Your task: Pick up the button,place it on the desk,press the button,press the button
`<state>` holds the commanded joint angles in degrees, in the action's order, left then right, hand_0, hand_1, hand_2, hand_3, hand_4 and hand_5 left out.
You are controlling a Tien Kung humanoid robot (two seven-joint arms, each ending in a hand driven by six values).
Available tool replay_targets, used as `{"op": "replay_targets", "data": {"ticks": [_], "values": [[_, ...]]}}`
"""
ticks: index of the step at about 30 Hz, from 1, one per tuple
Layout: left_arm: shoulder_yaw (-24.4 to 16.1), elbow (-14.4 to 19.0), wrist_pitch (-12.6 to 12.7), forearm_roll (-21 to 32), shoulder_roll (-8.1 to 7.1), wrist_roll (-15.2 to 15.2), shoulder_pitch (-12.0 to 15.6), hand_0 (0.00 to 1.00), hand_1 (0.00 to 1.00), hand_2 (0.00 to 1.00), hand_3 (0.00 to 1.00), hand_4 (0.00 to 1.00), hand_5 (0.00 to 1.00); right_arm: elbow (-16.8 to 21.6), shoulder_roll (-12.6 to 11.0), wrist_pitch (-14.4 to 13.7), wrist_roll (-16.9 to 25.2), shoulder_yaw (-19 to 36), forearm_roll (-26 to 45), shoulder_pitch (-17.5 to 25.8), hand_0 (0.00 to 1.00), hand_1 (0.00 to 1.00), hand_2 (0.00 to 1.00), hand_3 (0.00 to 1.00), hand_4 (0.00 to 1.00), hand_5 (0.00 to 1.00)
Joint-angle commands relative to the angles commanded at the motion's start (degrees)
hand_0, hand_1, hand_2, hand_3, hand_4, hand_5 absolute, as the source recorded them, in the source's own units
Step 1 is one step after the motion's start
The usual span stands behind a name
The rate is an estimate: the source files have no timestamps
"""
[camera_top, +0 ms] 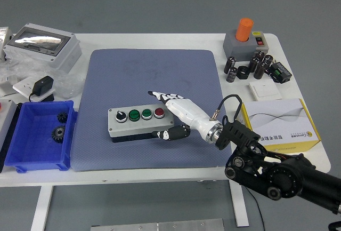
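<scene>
The button box (139, 123) is a grey box with a black knob, two green buttons and a red button (159, 113). It lies flat on the blue-grey mat (149, 76), left of centre. My right hand (168, 114) is white with black-tipped fingers. It sits at the box's right end. Its fingers (160, 94) are stretched out just behind the red button. Its thumb (171, 134) is at the box's front right corner. It holds nothing. My left hand is out of view.
A blue bin (38, 135) with two gears stands at the left. A grey case (41, 47) and a black adapter (41, 88) are at the far left. A white-and-yellow carton (278, 124), black cylinders (250, 65) and an orange-knob box (246, 38) are at the right.
</scene>
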<state>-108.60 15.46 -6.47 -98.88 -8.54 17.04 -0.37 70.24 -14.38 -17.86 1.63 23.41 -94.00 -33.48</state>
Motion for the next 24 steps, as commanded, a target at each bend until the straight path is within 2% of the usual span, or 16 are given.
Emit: {"op": "replay_targets", "data": {"ticks": [2,17,24], "values": [[0.0,0.0,0.0,0.0,0.00,0.0,0.0,0.720,0.701,0.675,0.802,0.449,0.895,0.5,-0.7,0.4,0.1,-0.1,1.3,0.1,0.992,0.915,0.998,0.998,0.903,0.302],[-0.2,-0.2,0.4,-0.3,-0.03,-0.6,0.0,0.722,0.704,0.674,0.793,0.450,0.894,4.7,-5.4,2.0,1.2,0.6,8.0,1.4,0.979,0.914,0.998,0.998,0.910,0.310],[-0.2,-0.2,0.7,-0.5,-0.06,-0.7,0.0,0.722,0.704,0.674,0.790,0.449,0.894,6.3,-6.3,3.0,2.8,0.1,11.1,1.8,0.980,0.909,0.998,0.998,0.913,0.324]]}}
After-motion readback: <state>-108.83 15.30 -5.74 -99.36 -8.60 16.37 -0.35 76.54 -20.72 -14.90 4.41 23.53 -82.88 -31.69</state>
